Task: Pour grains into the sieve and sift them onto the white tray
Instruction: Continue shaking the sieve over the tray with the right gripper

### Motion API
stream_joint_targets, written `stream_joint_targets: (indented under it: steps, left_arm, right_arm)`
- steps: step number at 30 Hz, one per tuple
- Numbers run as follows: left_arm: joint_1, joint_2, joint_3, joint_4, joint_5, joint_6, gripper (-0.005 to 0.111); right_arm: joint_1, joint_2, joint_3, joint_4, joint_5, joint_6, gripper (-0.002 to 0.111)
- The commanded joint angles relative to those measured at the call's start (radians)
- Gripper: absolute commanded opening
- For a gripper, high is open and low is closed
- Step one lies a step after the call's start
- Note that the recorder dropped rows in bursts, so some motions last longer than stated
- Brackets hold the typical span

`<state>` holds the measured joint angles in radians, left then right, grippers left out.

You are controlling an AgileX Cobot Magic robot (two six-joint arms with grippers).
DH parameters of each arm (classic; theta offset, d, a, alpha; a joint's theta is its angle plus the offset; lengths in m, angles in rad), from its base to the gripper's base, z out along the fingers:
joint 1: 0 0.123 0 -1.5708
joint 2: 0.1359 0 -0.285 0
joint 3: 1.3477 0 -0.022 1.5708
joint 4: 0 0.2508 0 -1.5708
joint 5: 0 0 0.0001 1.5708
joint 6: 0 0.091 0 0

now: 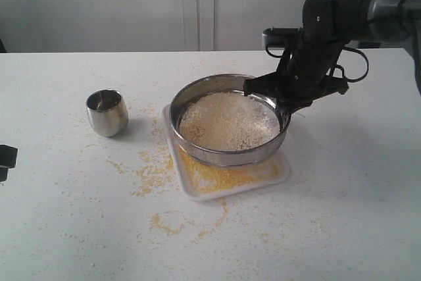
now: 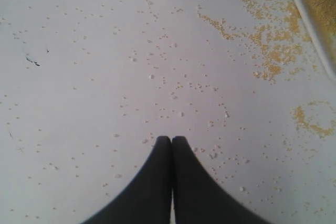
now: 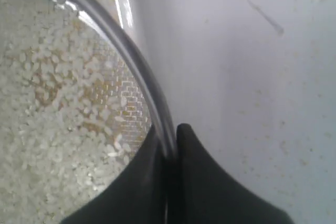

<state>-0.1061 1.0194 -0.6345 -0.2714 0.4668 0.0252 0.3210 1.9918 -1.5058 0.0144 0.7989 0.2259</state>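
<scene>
Right arm [image 1: 342,8] angles down, right jaws clamped on the sieve [image 1: 217,156] rim; left jaws shut, empty.

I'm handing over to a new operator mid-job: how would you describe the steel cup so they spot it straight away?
On the white table, find the wide sieve over the white tray near the middle. The cup stands upright and alone to its left in the exterior view, clear of the tray. It is small, rounded, shiny steel, far narrower than the sieve.
</scene>
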Motion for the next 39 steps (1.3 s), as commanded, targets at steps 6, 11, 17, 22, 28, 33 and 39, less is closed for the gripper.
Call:
stream_joint_targets:
  steps: [6, 11, 17, 22, 28, 33, 39]
  left_arm:
    - [0.001, -0.008, 0.009, -0.008, 0.011, 0.002, 0.000]
    - [0.001, -0.008, 0.009, -0.008, 0.009, 0.002, 0.000]
    - [0.001, -0.008, 0.009, -0.008, -0.002, 0.002, 0.000]
    - [0.001, -0.008, 0.009, -0.008, -0.005, 0.002, 0.000]
    - [0.001, -0.008, 0.009, -0.008, -0.005, 0.002, 0.000]
    - [0.001, -0.008, 0.009, -0.008, -0.005, 0.002, 0.000]
    - [0.001, -0.008, 0.009, -0.008, -0.005, 0.002, 0.000]
  right_arm:
    - [-0.003, -0.022, -0.014, 0.039, 0.039, 0.080, 0.000]
    - [-0.003, -0.027, -0.028, 0.046, 0.045, 0.043, 0.000]
    - [-0.003, -0.010, -0.021, 0.089, -0.073, 0.101, 0.000]
    - [-0.003, -0.002, 0.009, 0.101, -0.105, 0.119, 0.000]
    - [-0.003, 0.005, 0.003, 0.126, 0.006, 0.011, 0.000]
    - [0.009, 0.007, 0.043, 0.148, -0.119, 0.054, 0.000]
    - [0.009, -0.009, 0.027, 0.126, -0.027, -0.029, 0.000]
